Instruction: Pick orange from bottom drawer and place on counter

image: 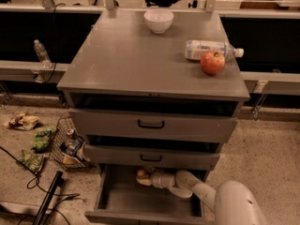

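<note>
The orange [141,173] lies at the back left of the open bottom drawer [123,201], in view just below the front of the middle drawer. My gripper [146,177] reaches into the drawer from the right on a white arm [201,191], and its tip is right at the orange. The grey counter [136,55] is the top of the cabinet.
On the counter stand a white bowl [158,20], a lying water bottle [211,49] and a red-and-yellow apple [212,62]. The two upper drawers [151,124] stand slightly open. A wire basket [70,146], snack bags [42,139] and cables [28,182] lie on the floor to the left.
</note>
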